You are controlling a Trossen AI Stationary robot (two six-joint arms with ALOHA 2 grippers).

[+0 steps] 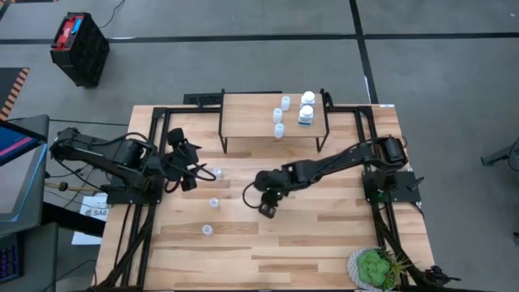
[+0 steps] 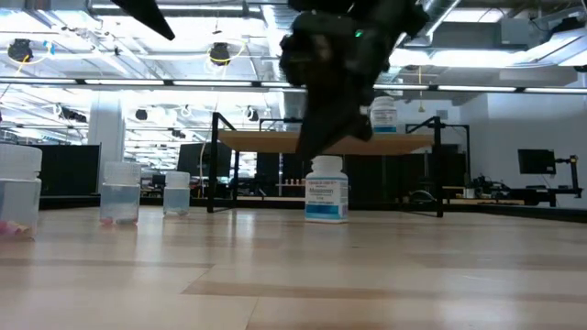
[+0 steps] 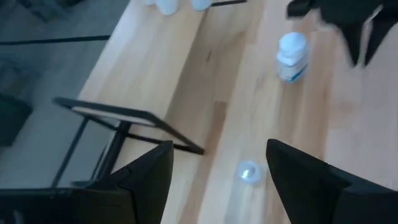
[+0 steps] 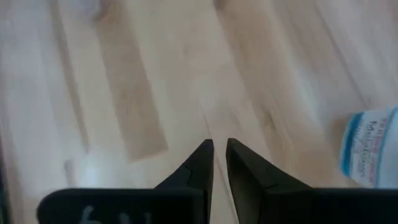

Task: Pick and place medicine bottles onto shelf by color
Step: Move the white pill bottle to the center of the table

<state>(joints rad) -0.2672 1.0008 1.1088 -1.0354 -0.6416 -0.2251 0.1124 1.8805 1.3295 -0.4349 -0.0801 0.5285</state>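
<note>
On the wooden table [image 1: 324, 235], a potted plant [image 1: 375, 268] sat at five o'clock. The shelf [image 1: 251, 118] held five medicine bottles [image 1: 306, 115]. The right gripper [image 1: 267, 210] hung nearly clenched, empty; the left gripper [image 1: 193, 173] gaped, released.

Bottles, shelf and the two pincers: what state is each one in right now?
Left pincer: open, holding nothing.
Right pincer: shut, holding nothing.
White table bottle: upright, beside the right pincer, not gripped.
Pale-blue table bottles: three, upright, loose.
Shelf: carries five bottles.
Pale-blue shelf bottles: three, standing.
White shelf bottles: two, standing.
</note>
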